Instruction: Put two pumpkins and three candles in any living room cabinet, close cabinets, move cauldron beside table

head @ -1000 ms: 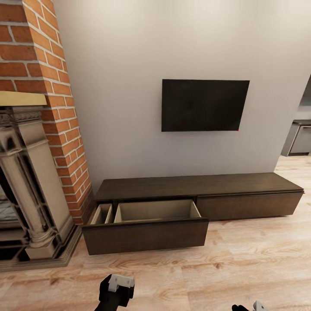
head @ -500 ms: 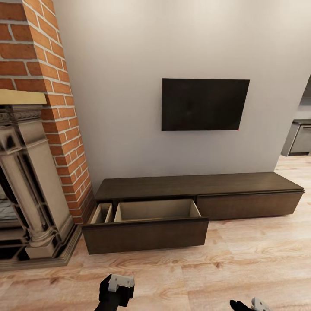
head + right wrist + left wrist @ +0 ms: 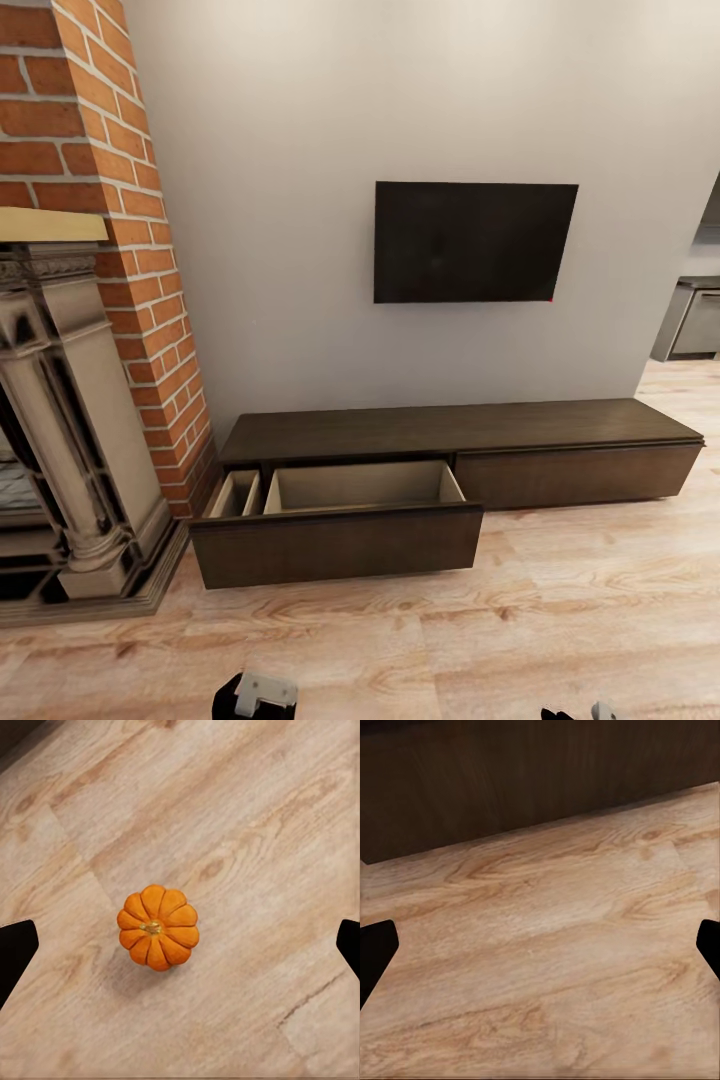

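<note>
The long dark-brown cabinet (image 3: 460, 440) stands against the wall, its left drawer (image 3: 340, 535) pulled out, and the part of its pale inside that shows is bare. The right drawer front is shut. One orange ribbed pumpkin (image 3: 157, 927) sits on the wood floor below my right gripper (image 3: 180, 952), whose fingers are spread wide and hold nothing. My left gripper (image 3: 540, 952) is open too, over bare floor just in front of a dark drawer front (image 3: 510, 772). In the head view, the left gripper (image 3: 255, 695) and right gripper (image 3: 598, 711) peek in at the lower edge.
A beige stone fireplace (image 3: 70, 430) with a red brick chimney (image 3: 110, 200) stands left of the cabinet. A black TV (image 3: 475, 242) hangs on the wall above it. At the far right an opening leads to another room with a grey unit (image 3: 695, 320).
In the head view my left gripper has dropped toward the picture's lower edge. The right gripper shifted only slightly. The cabinet and drawer have not moved.
</note>
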